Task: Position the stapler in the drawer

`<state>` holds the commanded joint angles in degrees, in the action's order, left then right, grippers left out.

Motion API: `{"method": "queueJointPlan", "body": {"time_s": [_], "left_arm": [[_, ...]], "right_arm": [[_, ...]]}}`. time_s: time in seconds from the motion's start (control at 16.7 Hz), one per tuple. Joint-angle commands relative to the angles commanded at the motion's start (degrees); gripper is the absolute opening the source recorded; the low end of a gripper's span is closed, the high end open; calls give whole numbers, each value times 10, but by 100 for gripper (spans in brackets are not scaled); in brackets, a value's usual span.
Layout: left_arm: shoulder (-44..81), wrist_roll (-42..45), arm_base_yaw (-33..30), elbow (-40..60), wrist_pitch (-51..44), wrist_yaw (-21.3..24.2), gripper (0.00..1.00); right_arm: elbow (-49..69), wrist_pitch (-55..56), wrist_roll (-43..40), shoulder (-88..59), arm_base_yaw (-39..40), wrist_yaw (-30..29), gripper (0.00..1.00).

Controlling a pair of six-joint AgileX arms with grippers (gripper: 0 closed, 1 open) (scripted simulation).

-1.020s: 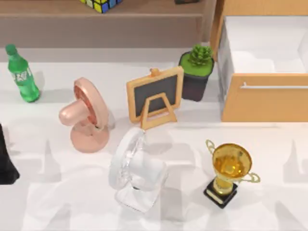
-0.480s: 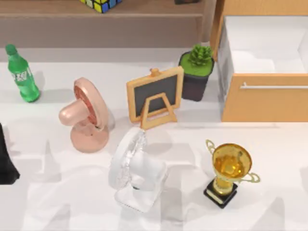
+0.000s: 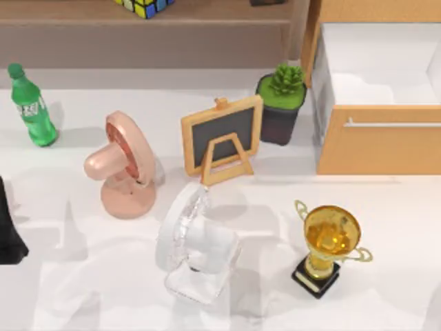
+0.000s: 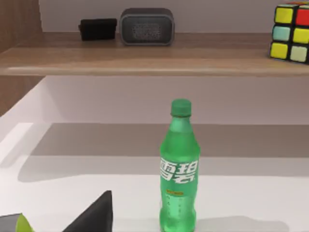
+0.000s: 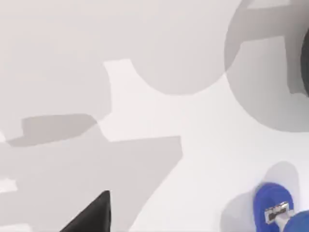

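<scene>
With the blue stapler (image 5: 277, 209) lying on the white table just off to one side of the right claw (image 5: 91, 212), whose opening I cannot tell, a descent off-line could nudge it farther from the open drawer (image 3: 377, 148).

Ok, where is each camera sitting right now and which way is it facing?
Top view: above the table, looking down on bottle, trophy and drawer; a dark bit of the left arm sits at its left edge.
Left wrist view: low, facing the bottle and the shelf with the cube; left tool tip shows.
Right wrist view: looking down at bare table and a blue thing, maybe the stapler; right tool tip shows.
Shared: top and left wrist views both show bottle and cube.
</scene>
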<state>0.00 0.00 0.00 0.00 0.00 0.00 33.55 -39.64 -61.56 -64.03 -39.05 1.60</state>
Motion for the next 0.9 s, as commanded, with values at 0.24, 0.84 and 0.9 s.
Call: {"method": "queueJointPlan", "body": {"time_s": [0.24,0.84,0.9], "left_arm": [[0,0,0,0,0,0,100],[0,0,0,0,0,0,100],[0,0,0,0,0,0,100]], "right_arm": [[118,-82,-192,-171,-114,-7,100],[213,-131,-309,-281,-182,-15,100],[212,-129,-308,-283,-183,-15,100]]}}
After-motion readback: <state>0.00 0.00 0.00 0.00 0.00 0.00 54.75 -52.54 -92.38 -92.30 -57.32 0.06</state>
